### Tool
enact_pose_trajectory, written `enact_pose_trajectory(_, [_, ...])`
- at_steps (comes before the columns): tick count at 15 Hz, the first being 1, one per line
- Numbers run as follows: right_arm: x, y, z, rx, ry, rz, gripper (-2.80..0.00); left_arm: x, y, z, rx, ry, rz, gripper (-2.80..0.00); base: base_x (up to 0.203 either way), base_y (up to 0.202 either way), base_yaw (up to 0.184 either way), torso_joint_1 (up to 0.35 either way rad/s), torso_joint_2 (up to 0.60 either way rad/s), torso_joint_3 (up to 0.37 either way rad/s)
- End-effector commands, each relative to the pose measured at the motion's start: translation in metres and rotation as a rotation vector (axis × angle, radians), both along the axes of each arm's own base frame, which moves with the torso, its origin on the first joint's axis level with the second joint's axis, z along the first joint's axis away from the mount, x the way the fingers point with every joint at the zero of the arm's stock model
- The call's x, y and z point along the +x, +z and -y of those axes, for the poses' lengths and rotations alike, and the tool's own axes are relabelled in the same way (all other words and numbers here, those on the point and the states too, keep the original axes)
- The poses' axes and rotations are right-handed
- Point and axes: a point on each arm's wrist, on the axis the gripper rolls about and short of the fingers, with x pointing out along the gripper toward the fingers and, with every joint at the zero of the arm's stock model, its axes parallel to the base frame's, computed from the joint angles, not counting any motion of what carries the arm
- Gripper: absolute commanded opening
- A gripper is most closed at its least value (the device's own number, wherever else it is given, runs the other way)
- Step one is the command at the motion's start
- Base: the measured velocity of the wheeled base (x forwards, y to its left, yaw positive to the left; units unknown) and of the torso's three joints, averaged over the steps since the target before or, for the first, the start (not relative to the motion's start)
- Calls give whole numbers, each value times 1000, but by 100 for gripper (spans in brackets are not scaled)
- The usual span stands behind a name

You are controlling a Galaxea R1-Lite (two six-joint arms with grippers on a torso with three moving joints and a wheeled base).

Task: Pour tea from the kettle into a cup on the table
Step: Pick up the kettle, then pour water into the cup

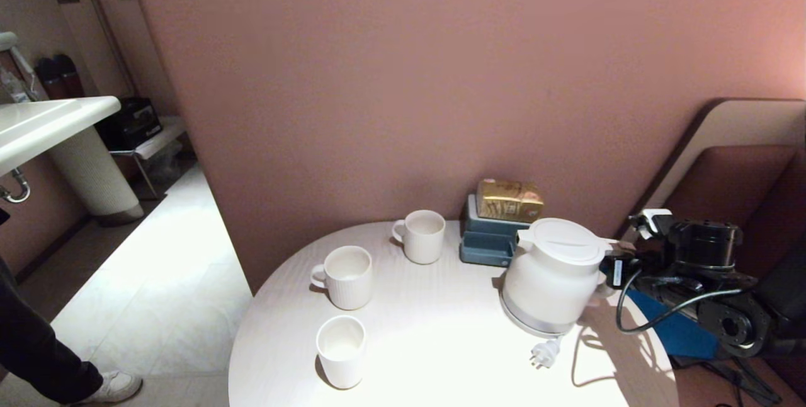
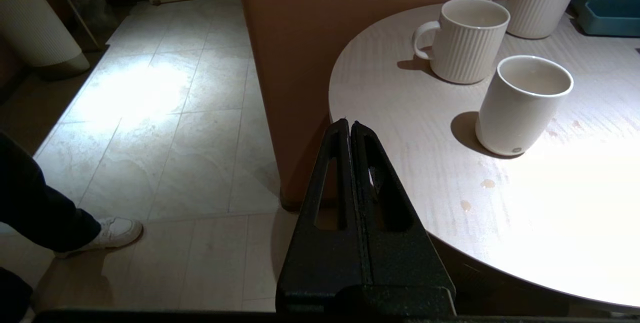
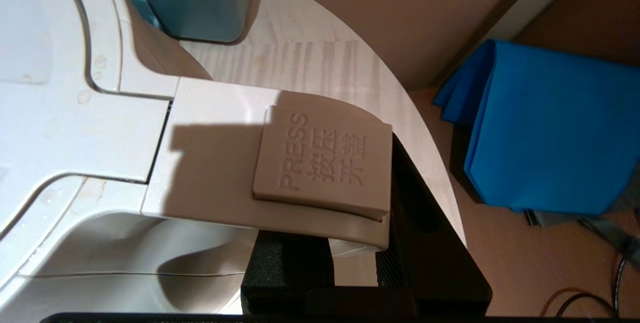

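Note:
The white kettle (image 1: 551,281) stands at the right of the round white table (image 1: 441,331), lid down, so the tea is hidden. My right gripper (image 1: 607,271) reaches in from the right. In the right wrist view its black fingers (image 3: 285,258) sit on either side of the kettle (image 3: 75,113) handle, below the PRESS button (image 3: 320,158), shut on it. Three empty white cups stand to the left: one ribbed mug (image 1: 345,276), another at the back (image 1: 420,235), and a plain cup (image 1: 340,350) at the front. My left gripper (image 2: 349,124) hangs shut beside the table edge (image 2: 425,163).
A blue box (image 1: 491,240) with a gold packet (image 1: 509,199) stands behind the kettle against the pink wall. The kettle's loose plug (image 1: 545,353) lies on the table. A blue cloth (image 3: 550,128) lies beyond the table's right edge. A person's leg and shoe (image 1: 113,387) are at lower left.

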Motion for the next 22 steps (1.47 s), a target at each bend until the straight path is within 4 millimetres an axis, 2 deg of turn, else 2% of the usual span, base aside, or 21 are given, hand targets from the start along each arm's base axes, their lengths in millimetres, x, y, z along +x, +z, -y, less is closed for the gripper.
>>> enact_pose_trajectory(1, [1, 0, -3, -1, 12, 5, -280, 0, 0, 0, 0, 0, -2, -280, 0, 0, 0, 0, 0, 0])
enact_pose_trajectory(4, [3, 3, -10, 7, 31, 16, -280, 0, 0, 0, 0, 2, -2, -280, 0, 0, 0, 0, 0, 0])
enact_pose_trajectory(9, [2, 36, -10, 12, 26, 120, -280, 0, 0, 0, 0, 0, -2, -280, 0, 0, 0, 0, 0, 0])
enact_pose_trajectory(13, [3, 49, -10, 29, 17, 128, -280, 0, 0, 0, 0, 0, -2, -280, 0, 0, 0, 0, 0, 0])
enact_pose_trajectory(15, [2, 62, -10, 31, 16, 132, -280, 0, 0, 0, 0, 1, 0, -280, 0, 0, 0, 0, 0, 0])
enact_pose_trajectory(19, [-7, 94, -16, 40, 27, 138, -280, 0, 0, 0, 0, 0, -2, -280, 0, 0, 0, 0, 0, 0])
enact_pose_trajectory(22, [-27, 115, -32, 68, 66, 139, -280, 0, 0, 0, 0, 0, -1, -280, 0, 0, 0, 0, 0, 0])
